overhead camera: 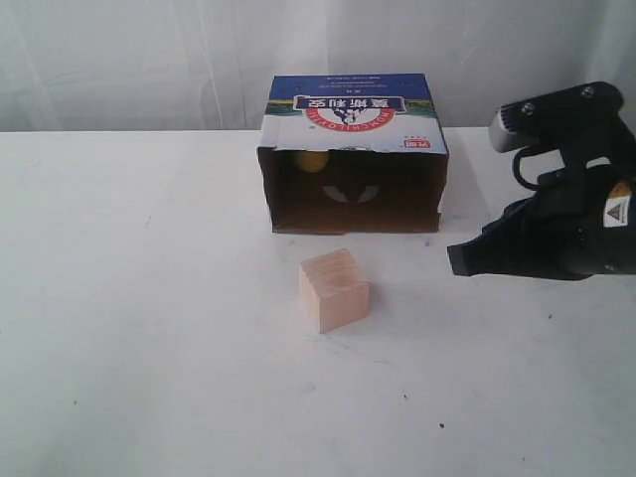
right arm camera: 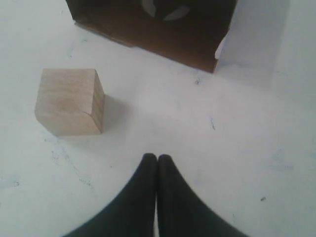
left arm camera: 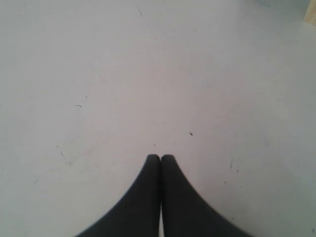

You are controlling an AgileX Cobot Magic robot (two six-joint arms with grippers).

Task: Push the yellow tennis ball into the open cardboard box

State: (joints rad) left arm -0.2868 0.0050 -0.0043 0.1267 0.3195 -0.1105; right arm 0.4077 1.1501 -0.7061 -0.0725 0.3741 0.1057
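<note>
Evidently, the yellow tennis ball (overhead camera: 311, 161) was found deep inside the open cardboard box (overhead camera: 353, 111), ahead of the nearer right tool (overhead camera: 455, 260), which was clenched on nothing; the left tool (left arm camera: 161, 157) was likewise clenched empty.

right gripper (right arm camera: 157, 158): we see bare table (right arm camera: 237, 128) open ahead up to the box (right arm camera: 163, 42) mouth | cube (right arm camera: 71, 101) stands ahead, off to one side, clear of the tips | left gripper (left arm camera: 160, 158): we see bare table ahead and on both sides
</note>
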